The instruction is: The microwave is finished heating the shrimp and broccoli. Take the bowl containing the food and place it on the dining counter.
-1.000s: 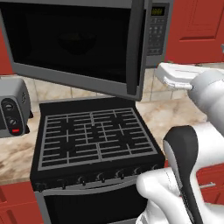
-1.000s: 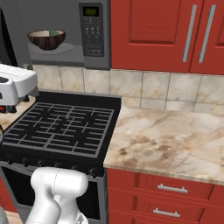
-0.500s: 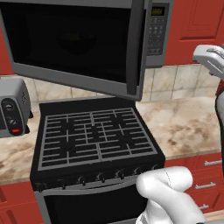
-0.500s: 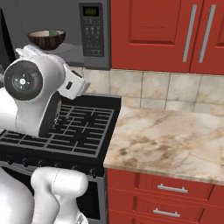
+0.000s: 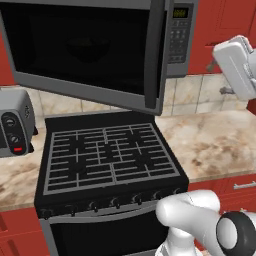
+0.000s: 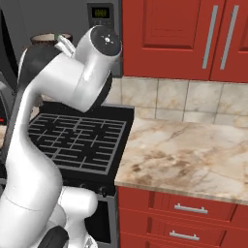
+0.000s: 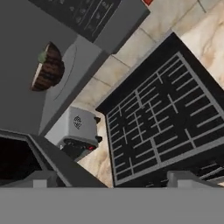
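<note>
1. Hand view (rolled well over, so the room looks tipped): the bowl [image 7: 48,66] sits on the pale floor inside the microwave [image 7: 65,52], seen on its side, with a bit of green at its rim, most likely the broccoli [image 7: 42,57]
2. The shrimp is too small or hidden to make out
3. The microwave door [image 5: 85,50] hangs partly open over the stove [image 5: 107,160] in the left base view
4. In the right base view the bowl [image 6: 42,38] peeks out just behind the arm's upper link, inside the oven cavity
5. The pincer [image 7: 112,177] is released, its two finger tips [image 7: 186,178] set far apart, with nothing between them; it is well apart from the bowl
6. A silver toaster oven [image 5: 15,129] stands on the table [image 5: 220,142] left of the stove
7. The marbled table [image 6: 193,160] spreads right of the stove over red drawers [image 6: 186,220]
</note>
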Robot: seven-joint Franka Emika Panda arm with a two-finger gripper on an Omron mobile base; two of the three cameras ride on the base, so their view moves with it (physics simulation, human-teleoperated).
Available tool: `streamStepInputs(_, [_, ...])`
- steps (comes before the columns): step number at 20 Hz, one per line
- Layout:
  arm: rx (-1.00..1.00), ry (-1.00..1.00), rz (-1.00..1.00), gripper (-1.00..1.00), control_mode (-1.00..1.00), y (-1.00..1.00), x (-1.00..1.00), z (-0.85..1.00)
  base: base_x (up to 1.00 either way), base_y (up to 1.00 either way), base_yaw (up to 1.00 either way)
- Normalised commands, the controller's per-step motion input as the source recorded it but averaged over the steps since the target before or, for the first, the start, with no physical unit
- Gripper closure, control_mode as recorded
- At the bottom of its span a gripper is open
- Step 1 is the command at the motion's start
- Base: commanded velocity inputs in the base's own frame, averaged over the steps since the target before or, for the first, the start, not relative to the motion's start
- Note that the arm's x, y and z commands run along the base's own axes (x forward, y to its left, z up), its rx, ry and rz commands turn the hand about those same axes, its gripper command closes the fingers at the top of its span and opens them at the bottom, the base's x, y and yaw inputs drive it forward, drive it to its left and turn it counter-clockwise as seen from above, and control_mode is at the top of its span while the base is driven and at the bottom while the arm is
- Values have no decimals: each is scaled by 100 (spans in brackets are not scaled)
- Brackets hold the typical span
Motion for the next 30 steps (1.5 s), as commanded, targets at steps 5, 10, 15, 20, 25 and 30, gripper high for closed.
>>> streamStepInputs(5, [21,9,16,-100,-100,63,76,-30,0,0,0])
streamStepInputs(10, [7,0,10,-100,-100,55,89,-3,0,0,0])
streamStepInputs(15, [0,1,3,-100,-100,85,52,0,0,0,0])
streamStepInputs(20, [0,2,5,-100,-100,88,5,0,0,0,0])
streamStepInputs(25, [1,0,13,-100,-100,81,-25,6,0,0,0])
streamStepInputs(30, [8,0,19,-100,-100,88,-85,7,0,0,0])
